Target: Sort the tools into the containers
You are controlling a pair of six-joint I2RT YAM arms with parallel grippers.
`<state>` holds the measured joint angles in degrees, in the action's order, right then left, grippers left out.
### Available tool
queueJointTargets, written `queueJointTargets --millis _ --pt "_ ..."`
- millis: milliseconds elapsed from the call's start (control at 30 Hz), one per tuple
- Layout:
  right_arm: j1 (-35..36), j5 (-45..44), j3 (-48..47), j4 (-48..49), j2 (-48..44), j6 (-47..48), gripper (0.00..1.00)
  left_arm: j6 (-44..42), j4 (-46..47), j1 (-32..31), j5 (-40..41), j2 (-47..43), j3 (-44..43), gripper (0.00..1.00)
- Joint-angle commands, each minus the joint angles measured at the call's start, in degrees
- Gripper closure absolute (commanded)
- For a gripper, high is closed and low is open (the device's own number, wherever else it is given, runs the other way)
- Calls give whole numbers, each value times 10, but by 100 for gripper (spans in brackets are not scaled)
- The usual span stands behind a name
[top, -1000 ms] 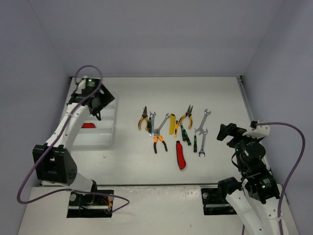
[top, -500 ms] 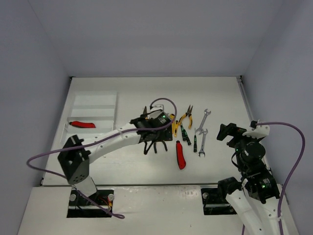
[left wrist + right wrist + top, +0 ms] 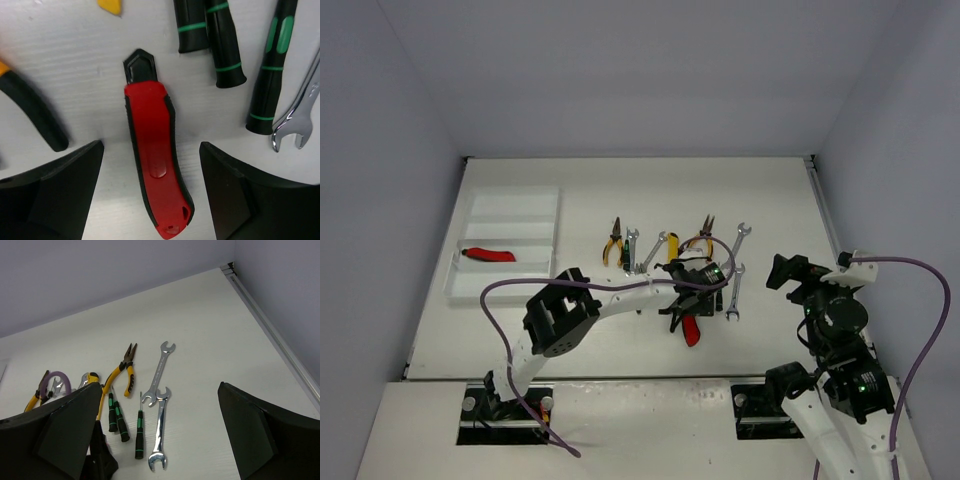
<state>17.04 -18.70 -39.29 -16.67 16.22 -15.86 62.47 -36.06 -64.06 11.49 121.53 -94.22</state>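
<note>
A red cutter (image 3: 155,160) with a black tip lies on the table between the open jaws of my left gripper (image 3: 150,192), untouched by either finger; in the top view the gripper (image 3: 683,312) hovers over the cutter (image 3: 692,334). Another red cutter (image 3: 488,254) lies in a compartment of the white tray (image 3: 535,200) at the left. Black-green screwdrivers (image 3: 222,45) and a silver wrench (image 3: 300,117) lie just beyond. My right gripper (image 3: 788,272) is open and empty, right of two wrenches (image 3: 160,427) and yellow pliers (image 3: 122,372).
More tools lie in a row mid-table: orange pliers (image 3: 612,243), wrenches (image 3: 631,248), a yellow cutter (image 3: 672,250). My left arm (image 3: 620,295) stretches across the table in front of them. A black plier handle (image 3: 30,112) lies close to my left finger.
</note>
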Motion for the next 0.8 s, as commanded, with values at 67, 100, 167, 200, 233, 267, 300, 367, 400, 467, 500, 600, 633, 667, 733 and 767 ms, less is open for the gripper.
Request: queueJointTargets --millis 67,100,167,200,233,267,300,367,400,467,500,600,633,667,733,767 --pt "5 -12 -3 44 1 -1 0 45 -2 -10 -6 4 -18 32" --pt "5 -12 -3 44 1 -1 0 48 -2 -10 -5 5 -15 35" --pt "5 -13 -3 44 -1 -1 0 56 -2 -10 -1 2 -6 46" --pt "5 -13 -3 44 -1 -1 0 58 -2 -10 2 -2 -2 49" --pt "5 -13 -3 44 -2 -1 0 60 -3 -10 5 -6 3 54" --pt "5 -13 -3 44 -2 -1 0 62 -3 -10 9 -11 7 61" --pt "5 -13 -3 44 -2 -1 0 63 -4 -9 14 -15 12 69" --pt "5 -13 -3 44 -3 -1 0 65 -4 -6 20 -24 22 80" --pt "5 -13 -3 44 -3 -1 0 65 -4 -5 22 -33 27 84" --pt "5 -13 -3 44 -2 -1 0 62 -5 -2 27 -51 33 91" --pt "5 -12 -3 44 -2 -1 0 60 -5 -1 32 -60 35 97" --pt "5 -10 -3 44 -2 -1 0 49 -22 4 58 -100 34 99" --pt "5 -10 -3 44 -2 -1 0 45 -29 8 65 -116 35 99" --pt "5 -9 -3 44 -1 -1 0 42 -35 16 72 -133 38 99" --pt "5 -8 -3 44 0 -1 0 37 -36 47 80 -172 58 99" --pt "5 -7 -3 44 0 -1 0 36 -36 67 83 -197 70 99"
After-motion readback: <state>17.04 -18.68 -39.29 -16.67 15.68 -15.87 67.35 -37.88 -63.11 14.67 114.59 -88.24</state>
